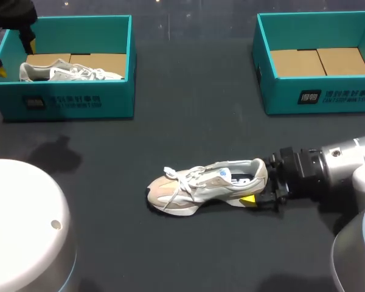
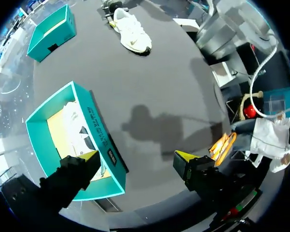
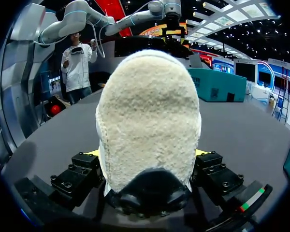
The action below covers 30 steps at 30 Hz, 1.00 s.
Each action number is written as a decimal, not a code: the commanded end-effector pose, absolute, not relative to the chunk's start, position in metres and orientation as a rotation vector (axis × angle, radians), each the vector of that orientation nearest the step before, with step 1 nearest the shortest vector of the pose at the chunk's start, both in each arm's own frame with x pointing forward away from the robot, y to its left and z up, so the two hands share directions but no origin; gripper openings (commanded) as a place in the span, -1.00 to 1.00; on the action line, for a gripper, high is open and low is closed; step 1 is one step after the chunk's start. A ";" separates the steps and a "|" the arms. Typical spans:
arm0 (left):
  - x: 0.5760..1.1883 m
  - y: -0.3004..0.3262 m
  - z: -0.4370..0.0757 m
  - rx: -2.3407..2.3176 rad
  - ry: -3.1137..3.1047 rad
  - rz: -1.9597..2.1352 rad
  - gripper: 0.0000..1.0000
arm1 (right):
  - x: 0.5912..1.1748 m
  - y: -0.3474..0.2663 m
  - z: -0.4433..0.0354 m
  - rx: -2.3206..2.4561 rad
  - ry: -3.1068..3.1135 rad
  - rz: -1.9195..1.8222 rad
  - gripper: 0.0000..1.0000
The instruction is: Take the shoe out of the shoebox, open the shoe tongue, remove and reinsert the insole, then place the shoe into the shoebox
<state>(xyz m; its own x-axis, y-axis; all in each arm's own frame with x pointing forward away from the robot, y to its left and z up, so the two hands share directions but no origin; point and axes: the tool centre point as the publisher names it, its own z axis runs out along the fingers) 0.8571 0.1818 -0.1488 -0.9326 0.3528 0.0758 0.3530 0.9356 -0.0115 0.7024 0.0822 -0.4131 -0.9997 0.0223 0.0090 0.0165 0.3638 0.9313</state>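
Clamping the heel of the beige shoe [image 1: 201,182], lower centre of the frame, with the right gripper [image 1: 258,188], left gripper [image 2: 137,157] spread open over the upper-left box [image 1: 79,100] containing a second shoe [image 1: 67,72].

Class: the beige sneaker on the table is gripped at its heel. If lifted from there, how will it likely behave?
The sneaker looks light, yet its toe reaches far from the right gripper, so it would probably droop toe-down. Its fuzzy heel seems soft and may squash under the fingers. The loose laces would likely dangle.
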 end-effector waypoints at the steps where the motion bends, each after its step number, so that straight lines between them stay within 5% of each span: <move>1: 0.838 0.164 -0.151 -0.003 -3.023 -0.059 1.00 | 0.701 0.084 -0.413 0.038 2.593 1.765 -1.00; 19: 0.823 0.143 -0.148 0.320 -2.943 -0.093 1.00 | 0.701 0.084 -0.413 0.038 2.593 1.765 -1.00; 30: 0.771 0.102 -0.166 1.079 -2.721 -0.104 1.00 | 0.701 0.084 -0.413 0.038 2.593 1.765 -1.00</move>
<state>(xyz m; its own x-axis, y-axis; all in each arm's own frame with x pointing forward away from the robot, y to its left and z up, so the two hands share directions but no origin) 0.7794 0.1114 -0.1631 -0.8405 -0.4844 0.2428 -0.4681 0.8748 0.1248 0.7023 0.0823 -0.4131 -0.9997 0.0228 0.0085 0.0162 0.3638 0.9313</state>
